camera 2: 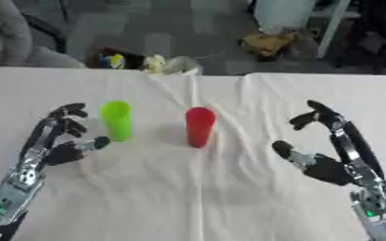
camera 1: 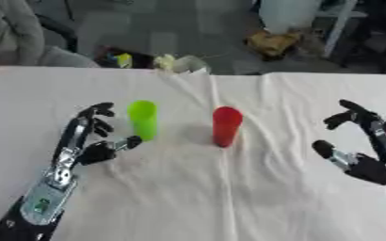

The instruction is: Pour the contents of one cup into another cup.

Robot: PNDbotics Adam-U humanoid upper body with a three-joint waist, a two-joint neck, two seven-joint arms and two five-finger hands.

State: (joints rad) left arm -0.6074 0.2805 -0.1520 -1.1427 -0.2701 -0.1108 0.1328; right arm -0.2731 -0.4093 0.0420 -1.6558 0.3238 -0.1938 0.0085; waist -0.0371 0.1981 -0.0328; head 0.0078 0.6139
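Note:
A green cup point(camera 1: 143, 119) stands upright on the white cloth, left of centre. A red cup point(camera 1: 226, 126) stands upright a short way to its right. My left hand point(camera 1: 87, 141) is just left of the green cup, open, with fingers curved toward it and the thumb reaching under its base side; it does not touch the cup. My right hand point(camera 1: 365, 146) hovers open well to the right of the red cup, fingers up and thumb pointing left. What the cups hold is hidden.
The white tablecloth point(camera 1: 196, 197) is wrinkled, with a fold running down its middle. Beyond the table's far edge lie small objects point(camera 1: 176, 63) and floor clutter point(camera 1: 272, 43). A person's grey sleeve point(camera 1: 15, 33) shows at the far left.

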